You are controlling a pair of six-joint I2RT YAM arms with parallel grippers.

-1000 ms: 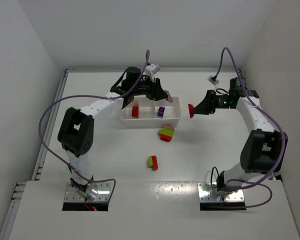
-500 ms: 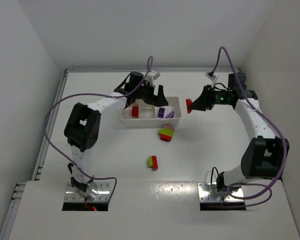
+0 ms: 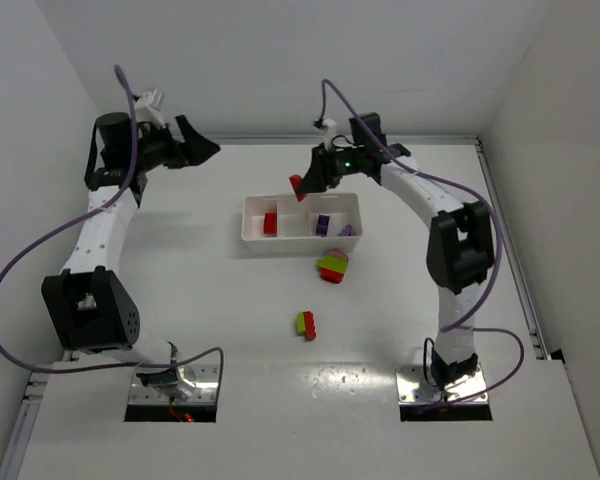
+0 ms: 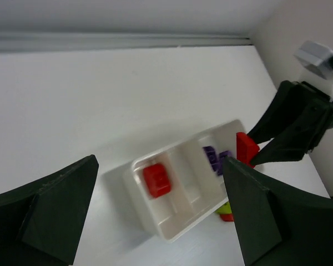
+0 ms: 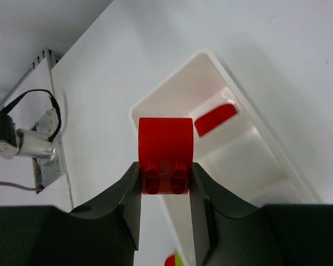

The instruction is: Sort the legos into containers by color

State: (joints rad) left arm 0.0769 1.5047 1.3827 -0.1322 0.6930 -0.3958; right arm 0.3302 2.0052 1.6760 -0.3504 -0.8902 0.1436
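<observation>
Sorting partly done, seen from above: the white tray (image 3: 280, 246) holds one red brick (image 3: 270, 222) in its 9 o'clock compartment and purple bricks (image 3: 323, 224) in its 3 o'clock compartment; the middle compartment appears empty. The right end effector (image 3: 300, 188) pinches a second red brick (image 5: 166, 147) above the tray's 12 o'clock rim. The left end effector (image 3: 198, 148), spread wide and empty, hangs well apart at 10 o'clock. Left to sort on the bench (image 3: 180, 300): a striped clump (image 3: 332, 267) at 5 o'clock and, beyond it, a green-red clump (image 3: 306, 324)
</observation>
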